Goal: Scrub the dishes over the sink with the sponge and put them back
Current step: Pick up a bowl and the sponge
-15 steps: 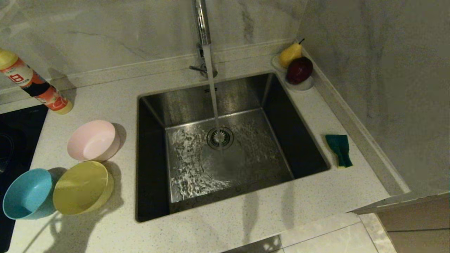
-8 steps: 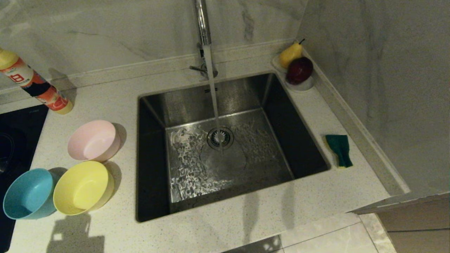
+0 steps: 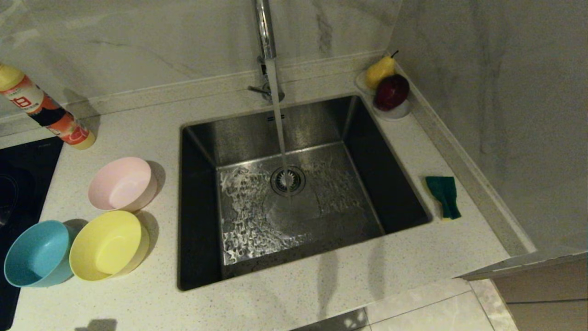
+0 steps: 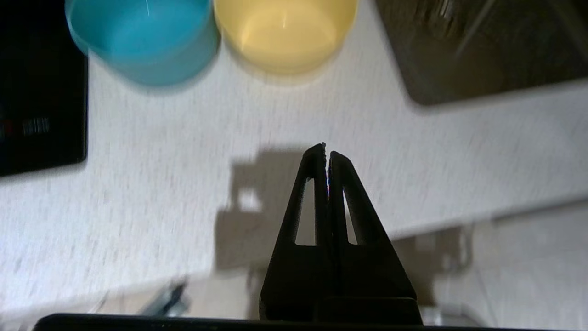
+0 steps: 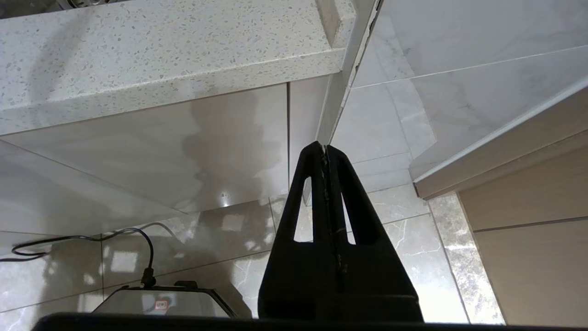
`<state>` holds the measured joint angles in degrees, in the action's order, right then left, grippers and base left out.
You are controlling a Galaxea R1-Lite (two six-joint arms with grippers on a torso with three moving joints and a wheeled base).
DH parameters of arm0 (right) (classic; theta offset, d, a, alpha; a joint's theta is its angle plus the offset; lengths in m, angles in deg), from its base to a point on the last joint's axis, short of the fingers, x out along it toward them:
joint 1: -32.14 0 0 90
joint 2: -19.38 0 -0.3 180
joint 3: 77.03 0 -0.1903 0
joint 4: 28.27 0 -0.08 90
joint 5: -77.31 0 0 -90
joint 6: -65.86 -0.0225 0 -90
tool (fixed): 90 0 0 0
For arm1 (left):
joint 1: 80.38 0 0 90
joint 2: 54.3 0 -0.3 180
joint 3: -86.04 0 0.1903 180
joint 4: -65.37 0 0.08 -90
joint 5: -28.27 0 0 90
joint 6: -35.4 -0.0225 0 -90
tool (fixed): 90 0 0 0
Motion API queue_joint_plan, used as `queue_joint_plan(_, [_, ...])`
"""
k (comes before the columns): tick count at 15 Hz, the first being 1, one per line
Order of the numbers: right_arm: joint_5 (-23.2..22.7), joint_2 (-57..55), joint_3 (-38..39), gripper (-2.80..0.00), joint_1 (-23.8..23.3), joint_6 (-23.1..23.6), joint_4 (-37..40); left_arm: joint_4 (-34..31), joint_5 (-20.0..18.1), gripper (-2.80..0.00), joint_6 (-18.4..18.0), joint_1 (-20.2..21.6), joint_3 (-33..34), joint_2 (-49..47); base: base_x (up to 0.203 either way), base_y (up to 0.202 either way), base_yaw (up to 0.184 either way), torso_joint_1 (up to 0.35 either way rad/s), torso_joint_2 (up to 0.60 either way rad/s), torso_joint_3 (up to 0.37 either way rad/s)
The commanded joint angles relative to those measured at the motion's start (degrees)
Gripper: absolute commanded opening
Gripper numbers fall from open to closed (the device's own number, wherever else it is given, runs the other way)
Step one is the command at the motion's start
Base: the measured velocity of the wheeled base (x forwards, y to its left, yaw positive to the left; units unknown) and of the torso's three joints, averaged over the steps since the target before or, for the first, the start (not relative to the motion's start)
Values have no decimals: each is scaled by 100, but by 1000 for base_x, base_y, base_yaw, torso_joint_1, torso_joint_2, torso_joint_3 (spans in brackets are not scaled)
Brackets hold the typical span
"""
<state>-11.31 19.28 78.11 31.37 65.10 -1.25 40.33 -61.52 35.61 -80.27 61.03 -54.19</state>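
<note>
Three dishes stand on the counter left of the sink [image 3: 197,202]: a pink bowl [image 3: 120,183], a yellow bowl [image 3: 106,244] and a blue bowl [image 3: 36,253]. Water runs from the faucet [image 3: 265,32] onto the drain. The green sponge [image 3: 443,195] lies on the counter to the sink's right. In the left wrist view my left gripper [image 4: 326,149] is shut and empty above the counter's front edge, short of the yellow bowl [image 4: 285,32] and the blue bowl [image 4: 142,39]. My right gripper [image 5: 324,148] is shut and empty, low in front of the cabinet. Neither arm shows in the head view.
A bottle [image 3: 43,108] leans at the back left. A white dish with a pear [image 3: 379,71] and a dark red fruit [image 3: 391,91] sits in the back right corner. A black cooktop [image 3: 18,179] borders the counter on the left, a wall on the right.
The left arm's shadow has slid off the yellow bowl toward the counter's front edge and nearly left the head view. The bowls and sponge have not moved.
</note>
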Motion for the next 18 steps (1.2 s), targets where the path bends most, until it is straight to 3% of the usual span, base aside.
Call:
queue_joint_plan(1, [3,1,-1,-280,-2,-4,-5,168,-3,-280,14,7,165,-2,0,0,0,0,0,0])
queue_joint_plan(9, [3,-8,-1,-280,-2,-1,-5,168,-3,-280,49,-2,165,-11,0,0,0,0,0,0])
queue_joint_plan(12, [-49,-3,27,-280,-2,364,-5,168,-3,-280,49,7,165,-6,0,0,0,0,0,0])
queue_joint_plan(17, [-76,1,43,-280,6,506,-67,168,-3,-280,49,7,165,-11,0,0,0,0,0,0])
queue_joint_plan(18, [-141,1,24,-280,5,735,-32,168,-3,-280,49,1,165,-5,0,0,0,0,0,0])
